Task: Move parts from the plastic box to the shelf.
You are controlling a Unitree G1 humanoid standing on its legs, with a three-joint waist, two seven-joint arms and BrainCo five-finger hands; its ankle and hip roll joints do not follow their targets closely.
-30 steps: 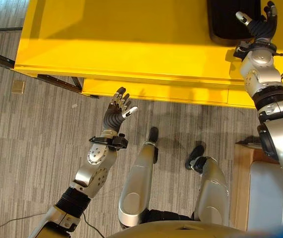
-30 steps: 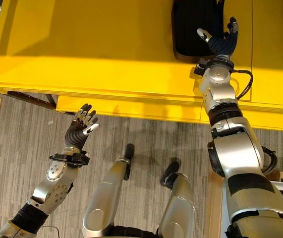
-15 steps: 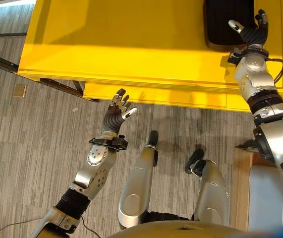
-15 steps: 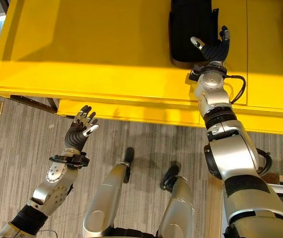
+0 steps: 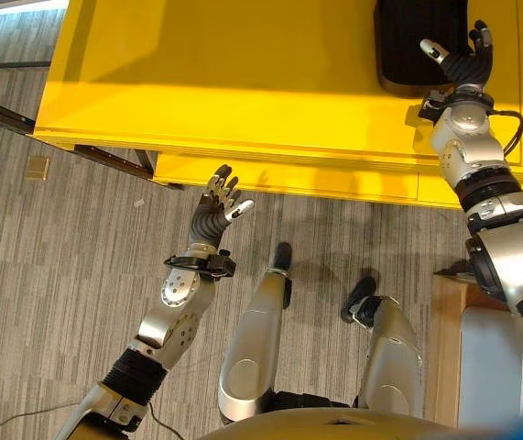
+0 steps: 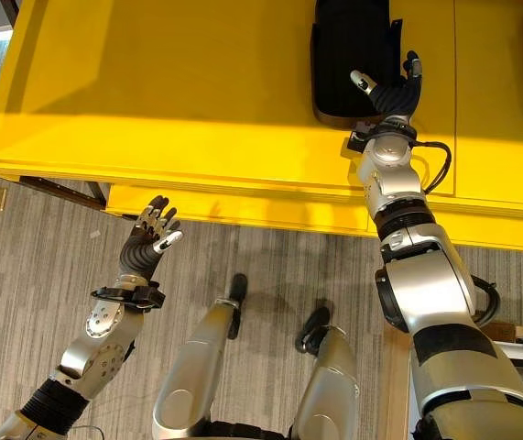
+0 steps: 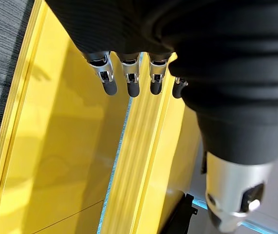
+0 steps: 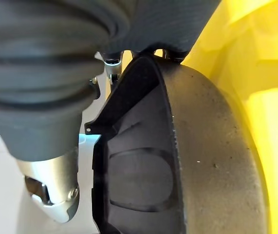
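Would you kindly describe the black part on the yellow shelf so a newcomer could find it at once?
Start from the wide yellow shelf. Toward its far right lies the black part, a dark moulded piece with a rounded edge, beside the right robot hand. It is the dark thing on bare yellow beside that hand.

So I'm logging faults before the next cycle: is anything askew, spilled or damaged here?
Nothing stands out. The black part lies flat on the yellow shelf, the right hand at its edge; the left hand hangs open over the floor.

Grey striped floor (image 5: 50,275) (small tan square (image 5: 33,165))
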